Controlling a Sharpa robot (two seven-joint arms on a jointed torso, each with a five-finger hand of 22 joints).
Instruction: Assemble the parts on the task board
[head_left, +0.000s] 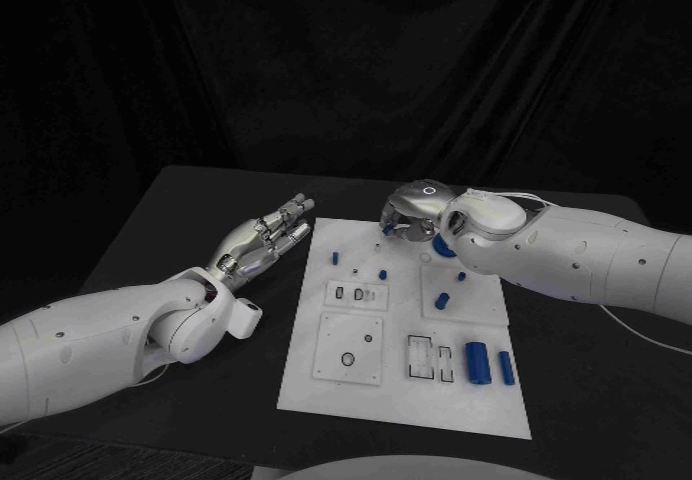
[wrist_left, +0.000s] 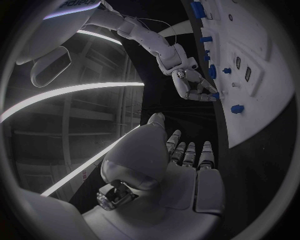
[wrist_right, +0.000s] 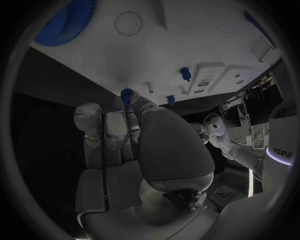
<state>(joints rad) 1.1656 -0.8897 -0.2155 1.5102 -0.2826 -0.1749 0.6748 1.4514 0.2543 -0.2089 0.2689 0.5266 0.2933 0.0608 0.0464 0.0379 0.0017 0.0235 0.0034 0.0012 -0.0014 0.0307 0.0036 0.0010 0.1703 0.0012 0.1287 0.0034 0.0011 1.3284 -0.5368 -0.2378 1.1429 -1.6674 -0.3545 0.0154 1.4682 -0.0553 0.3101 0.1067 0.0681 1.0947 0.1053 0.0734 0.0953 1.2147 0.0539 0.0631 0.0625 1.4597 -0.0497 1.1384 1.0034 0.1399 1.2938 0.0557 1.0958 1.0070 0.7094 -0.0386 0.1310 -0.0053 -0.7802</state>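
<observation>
Item one, the white board (head_left: 408, 400): I see it lying flat in the middle of the black table (head_left: 144, 230), long side running away from me.

Item two, blue parts on the board. I count two cylinders lying (head_left: 476, 363) side by side near the front right corner, the second (head_left: 506, 367) just beside the first. A smaller blue piece (head_left: 443, 298) sits mid-right, a small peg (head_left: 384, 271) stands near the centre, and another peg (head_left: 335, 257) stands toward the far left edge. In my right wrist view a large blue toothed wheel (wrist_right: 65, 25) lies on the board, well apart from the pegs.

Item three, right hand (head_left: 414, 215): I have it over the board's far edge, fingers curled in together. In the right wrist view a small blue toothed piece (wrist_right: 129, 95) sits at the fingertips (wrist_right: 119, 107); the left wrist view also shows blue at those fingertips. It looks pinched there, though I cannot tell exactly which fingers bear on it.

Item four, left hand (head_left: 264, 242): it hovers over bare table just beside the board's left edge, fingers extended and close together, holding nothing.
</observation>
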